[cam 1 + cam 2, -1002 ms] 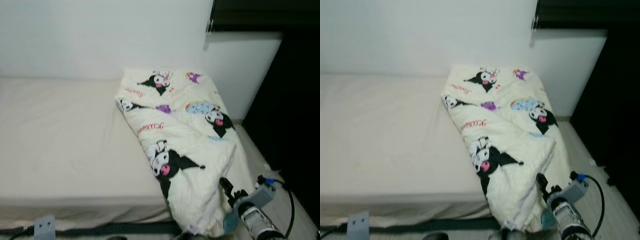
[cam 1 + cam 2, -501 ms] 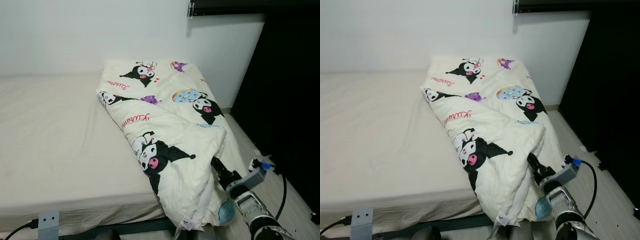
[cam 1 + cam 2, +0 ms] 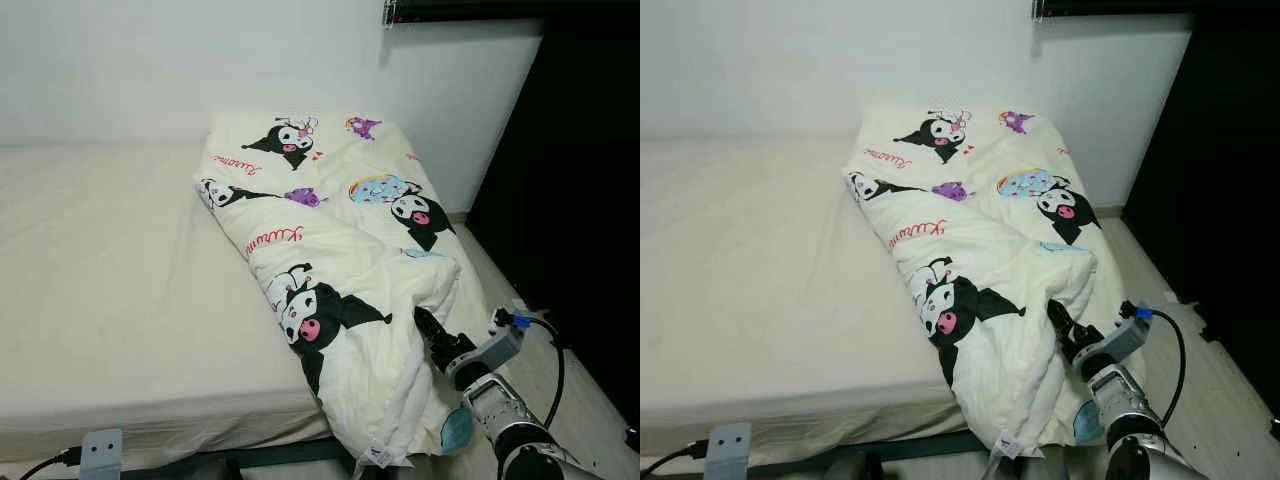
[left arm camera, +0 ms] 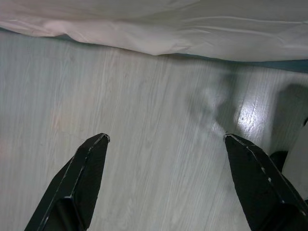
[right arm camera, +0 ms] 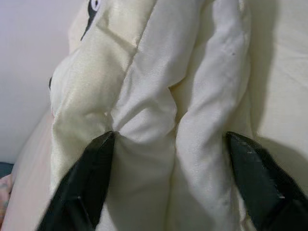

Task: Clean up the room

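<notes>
A cream quilt (image 3: 340, 250) printed with black-and-white cartoon figures lies bunched along the right end of the bed (image 3: 110, 270), and its lower edge hangs over the mattress corner. My right gripper (image 3: 428, 333) is at that hanging edge, by a deep fold. In the right wrist view the right gripper (image 5: 168, 137) is open, its fingertips (image 5: 103, 144) pressed against the quilt's puffy folds (image 5: 144, 115), which bulge between them. My left gripper (image 4: 166, 137) hangs open above the pale wooden floor (image 4: 144, 120), beside the bed sheet's drooping edge (image 4: 159, 29).
A white wall (image 3: 150, 70) runs behind the bed. A dark opening (image 3: 580, 200) stands at the right, with a narrow strip of floor (image 3: 500, 290) between it and the bed. A grey bracket (image 3: 100, 452) with a cable sits at the lower left.
The camera has swung, sliding the scene left. My right gripper has moved slightly forward, still at the quilt's hanging fold.
</notes>
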